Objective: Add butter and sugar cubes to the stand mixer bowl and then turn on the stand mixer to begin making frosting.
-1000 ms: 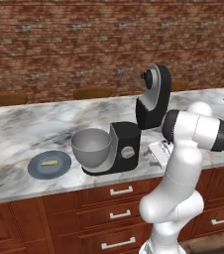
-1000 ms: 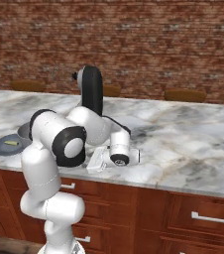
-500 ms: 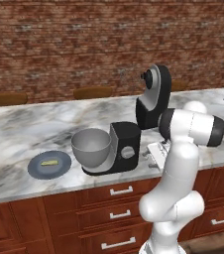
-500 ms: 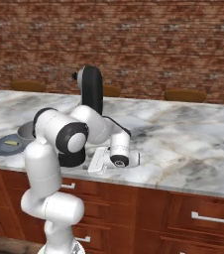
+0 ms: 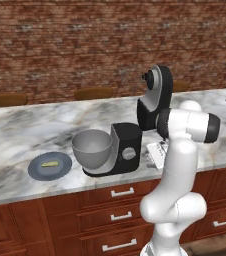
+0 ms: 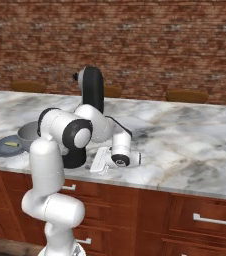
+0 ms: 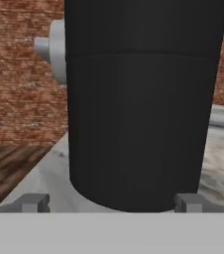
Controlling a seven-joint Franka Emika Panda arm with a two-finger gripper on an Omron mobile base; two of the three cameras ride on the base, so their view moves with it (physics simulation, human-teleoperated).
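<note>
The butter (image 5: 48,163) lies as a small pale-yellow stick on a flat blue-grey plate (image 5: 37,171) near the front edge of the marble bench (image 5: 30,130), left of the mixer. Just right of the plate stands the grey metal bowl (image 5: 92,150), seated on the boxy base of the black mixer (image 5: 126,148), whose round silver knob (image 5: 129,154) faces the front. The mixer's rounded head (image 5: 157,95) is tilted up and back, clear of the bowl.

The left base view lays out plate, butter, bowl and mixer base in the open; in the right base view the arm covers most of the base, and the bowl (image 6: 27,135) and plate (image 6: 0,149) peek out at its left. The hand view gives a close look at the mixer (image 7: 141,104) as a black column, with the knob (image 7: 54,49) jutting from its left side.

The hand (image 7: 111,202) sits low over the bench beside the mixer, its fingers (image 7: 33,202) spread wide on either side of the black body, gripping nothing
</note>
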